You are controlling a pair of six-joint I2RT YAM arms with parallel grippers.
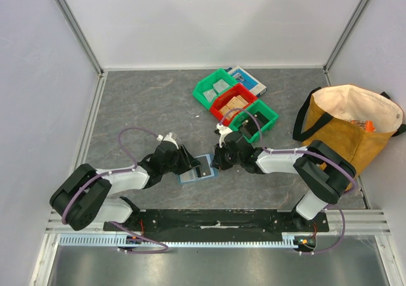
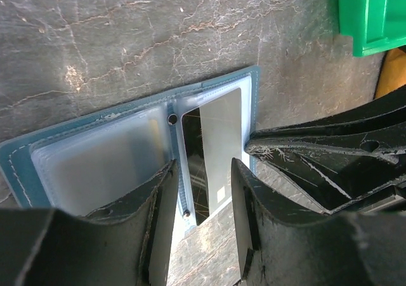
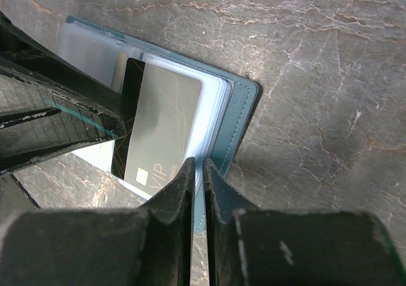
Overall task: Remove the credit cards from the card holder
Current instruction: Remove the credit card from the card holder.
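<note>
The slate-blue card holder lies open on the grey table between my two arms. Its clear sleeves show in the left wrist view. One credit card, grey with a dark stripe, lies in the right-hand sleeve; in the right wrist view this card reads "VIP". My left gripper is open, its fingers over the card's dark-striped edge. My right gripper is shut at the card holder's right edge.
Two green bins and a red bin stand behind the holder, with a blue-and-white flat box behind them. A tan tote bag sits at the right. A green bin corner shows in the left wrist view.
</note>
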